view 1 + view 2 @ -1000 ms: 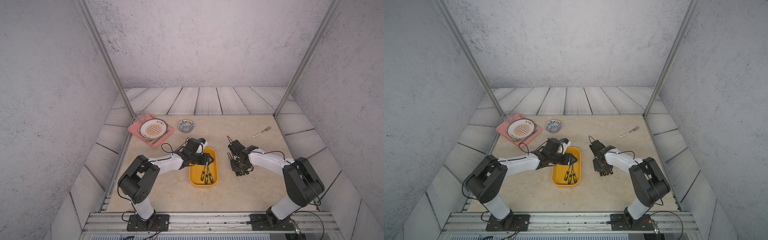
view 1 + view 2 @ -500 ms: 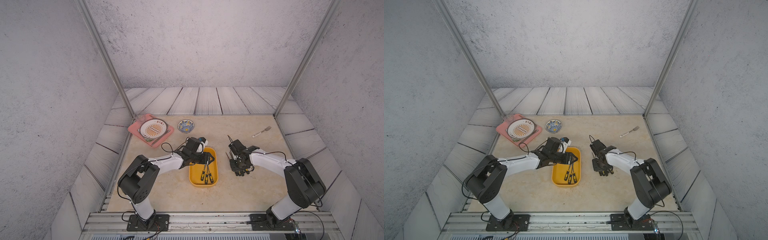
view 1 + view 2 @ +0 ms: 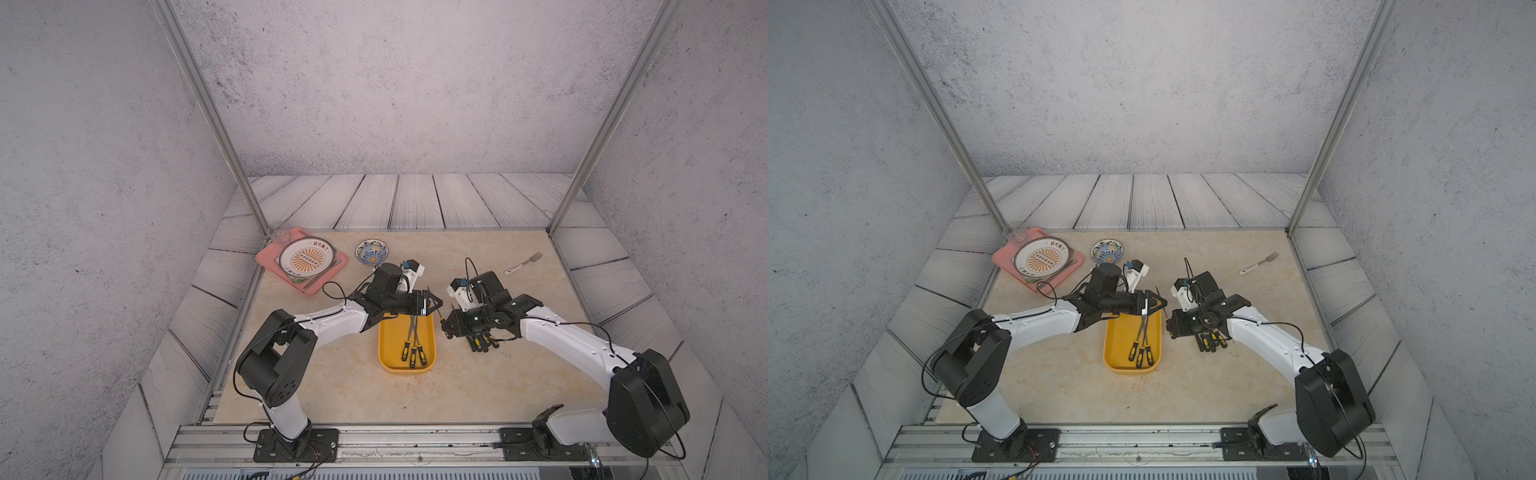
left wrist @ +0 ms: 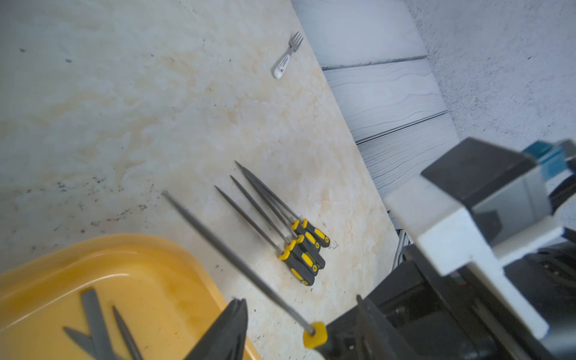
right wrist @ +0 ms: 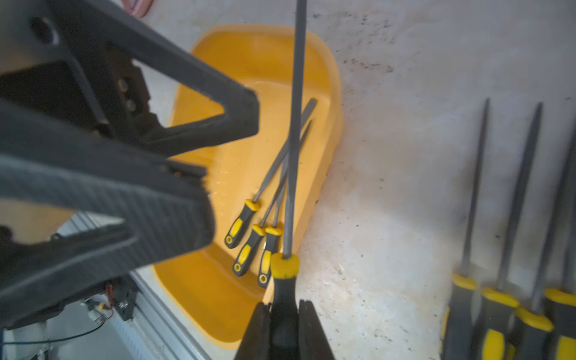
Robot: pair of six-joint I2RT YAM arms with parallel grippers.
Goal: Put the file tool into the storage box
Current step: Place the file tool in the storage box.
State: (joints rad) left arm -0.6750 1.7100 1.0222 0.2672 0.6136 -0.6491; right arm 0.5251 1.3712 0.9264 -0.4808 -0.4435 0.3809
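The yellow storage box (image 3: 384, 357) (image 3: 1115, 353) lies between the arms, with three black-and-yellow files (image 3: 411, 351) (image 5: 249, 243) inside. My right gripper (image 3: 446, 328) (image 5: 284, 307) is shut on the black handle of another file tool (image 5: 293, 156) (image 4: 233, 261), just off the box's right rim, its grey shaft pointing to the far side. My left gripper (image 3: 434, 303) (image 4: 299, 302) hangs open over the box's far end. The held shaft runs just ahead of its fingertips, apart from them. Several more files (image 3: 480, 343) (image 4: 299, 249) lie side by side on the table under the right arm.
A fork (image 3: 523, 265) (image 4: 286, 56) lies at the far right of the table. A pink tray (image 3: 266, 257) with a plate sits at the far left, with a small patterned bowl (image 3: 371, 252) beside it. Grey walls and metal posts enclose the table.
My right gripper has shut on a file's handle and carried it a little left, towards the box. The left gripper's jaws have spread wider over the box's far end.
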